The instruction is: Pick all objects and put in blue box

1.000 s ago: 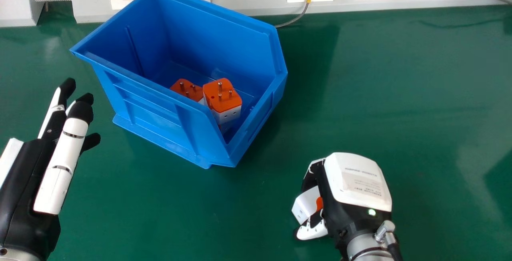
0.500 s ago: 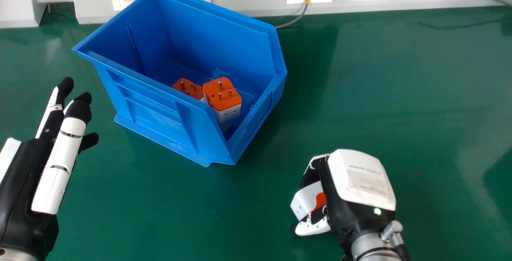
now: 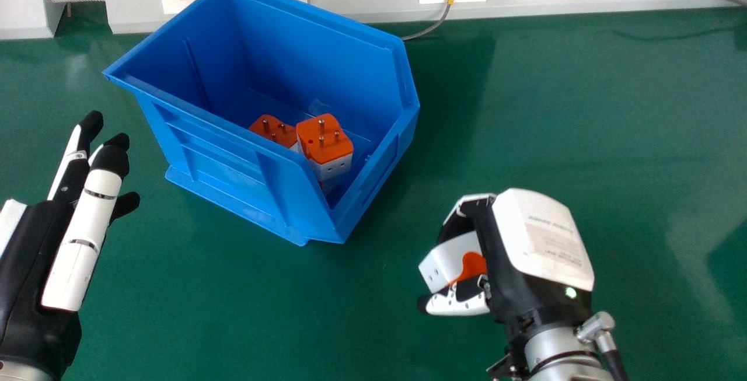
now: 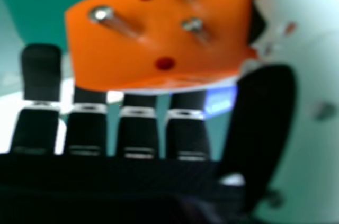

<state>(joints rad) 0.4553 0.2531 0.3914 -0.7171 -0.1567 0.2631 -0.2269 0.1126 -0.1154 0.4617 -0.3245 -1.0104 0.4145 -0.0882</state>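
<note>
Right hand [image 3: 540, 241] gripped orange-and-white plug adapter [image 3: 446, 261] at near right; adapter sat between fingers and thumb, left of palm. Blue box [image 3: 224, 162] stood farther left.

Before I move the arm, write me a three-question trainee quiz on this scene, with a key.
1. True or false: the right hand has a plug adapter outside the blue box.
2. Which way do the pins point on the box's rightmost visible adapter? A) up B) down
3. Fill in: in the right hand view, the held adapter shows ___ metal pins.

Key: 1 true; 2 A; 3 three.
</note>
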